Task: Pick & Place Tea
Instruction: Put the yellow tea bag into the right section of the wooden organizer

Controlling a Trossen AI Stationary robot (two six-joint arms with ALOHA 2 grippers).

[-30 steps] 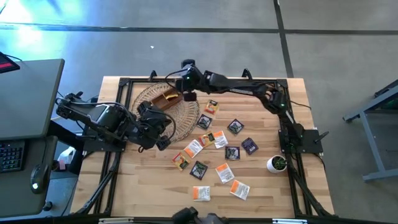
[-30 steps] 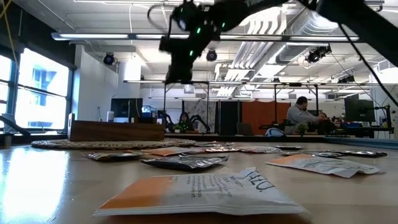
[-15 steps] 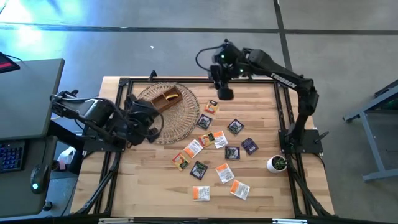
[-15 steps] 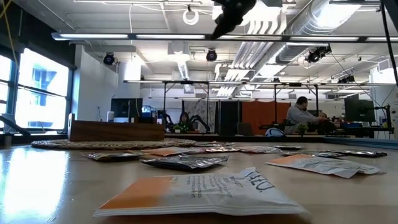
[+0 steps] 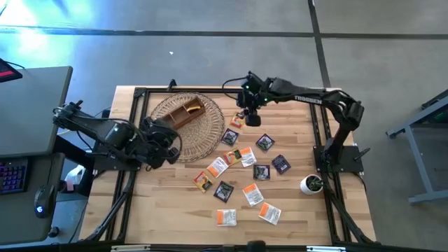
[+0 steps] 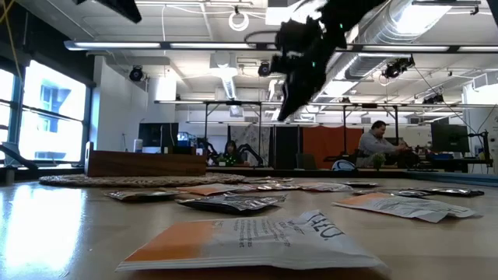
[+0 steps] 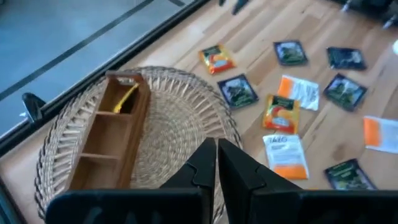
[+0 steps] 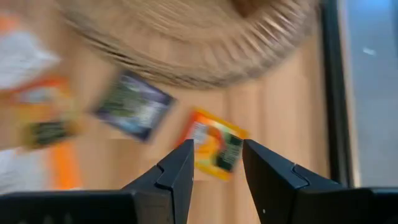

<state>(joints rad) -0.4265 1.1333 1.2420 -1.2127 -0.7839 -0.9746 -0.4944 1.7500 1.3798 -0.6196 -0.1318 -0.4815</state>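
Orange-and-yellow foil sachet (image 8: 214, 143) sits right under my right gripper (image 8: 214, 165), fingers apart w/ nothing between them. In the high view that gripper (image 5: 246, 112) hangs over the far edge of the tea spread, just beside the wicker mat (image 5: 210, 133). That sachet (image 5: 238, 120) looks like the target, though that's my read only.

Rest of the tea (image 5: 245, 171) is scattered flat on the bare wood btwn mat and plant pot (image 5: 310, 185), some packets touching or overlapping near the middle, others well apart toward the near edge.

Handling, as I judge it: packets look v. light, thin, a bit crinkly, prob slippery foil/paper. Flat on the table means little edge to bite. I'd come straight down across a narrow side, pinch so it buckles up slightly. Too much push and it'll prob skate.

Obstacles: mat rim is close, so the fingers could snag the weave. Dark purple sachet (image 8: 134, 104) lies near the target but apart from it. Wooden divided box (image 7: 106, 137) sits on the mat, one compartment showing something yellow.

Left gripper (image 7: 216, 163) waits over the mat's near side, fingers closed together, empty.
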